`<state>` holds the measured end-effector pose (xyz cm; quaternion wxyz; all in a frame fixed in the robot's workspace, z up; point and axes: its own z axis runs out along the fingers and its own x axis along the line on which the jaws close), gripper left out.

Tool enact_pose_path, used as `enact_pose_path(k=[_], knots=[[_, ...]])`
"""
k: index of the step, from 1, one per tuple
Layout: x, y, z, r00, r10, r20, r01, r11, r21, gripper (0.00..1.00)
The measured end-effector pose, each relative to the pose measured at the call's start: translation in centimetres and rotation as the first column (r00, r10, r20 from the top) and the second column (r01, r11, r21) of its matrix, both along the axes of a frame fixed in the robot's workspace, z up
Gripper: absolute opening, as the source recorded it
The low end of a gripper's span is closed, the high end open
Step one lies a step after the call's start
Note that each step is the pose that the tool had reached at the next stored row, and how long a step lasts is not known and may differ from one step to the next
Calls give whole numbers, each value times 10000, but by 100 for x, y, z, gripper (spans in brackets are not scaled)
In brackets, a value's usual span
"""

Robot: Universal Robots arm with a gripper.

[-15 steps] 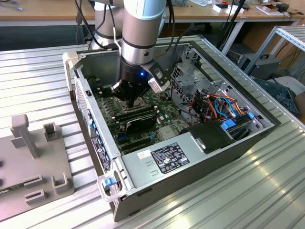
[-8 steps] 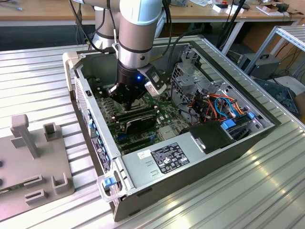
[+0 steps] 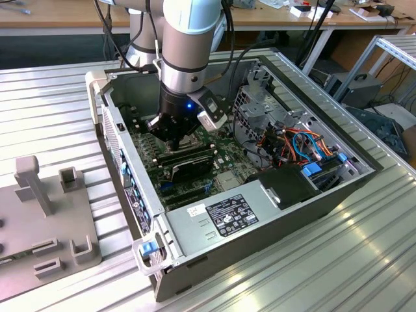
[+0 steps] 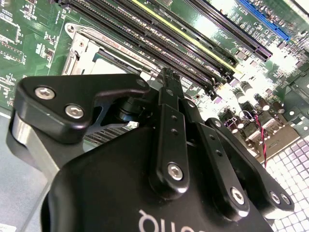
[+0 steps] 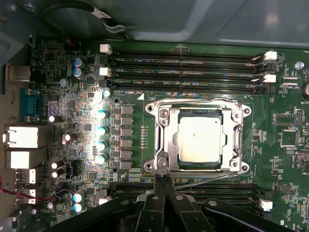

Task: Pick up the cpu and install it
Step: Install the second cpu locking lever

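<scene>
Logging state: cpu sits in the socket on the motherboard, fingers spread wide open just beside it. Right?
One thing off: the fingers are shut together, not spread, as the first wrist view shows. The cpu does sit in the socket on the motherboard.

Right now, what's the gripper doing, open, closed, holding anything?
Gripper: shut, fingertips pressed together with nothing held, at the edge of the socket frame; the cpu already sits in the socket.
</scene>
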<state>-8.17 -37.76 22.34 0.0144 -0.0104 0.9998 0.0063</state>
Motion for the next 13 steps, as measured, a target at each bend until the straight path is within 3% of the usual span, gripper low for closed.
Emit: enact_pose_path(k=[7,8,9,13], knots=[[0,0,0,10000,0,0,0,10000,-4,11],[-2,0,-14,10000,0,0,0,10000,-6,11],[-22,0,-95,10000,0,1,0,10000,-7,11],[-28,12,-97,10000,1,3,-1,10000,-7,11]])
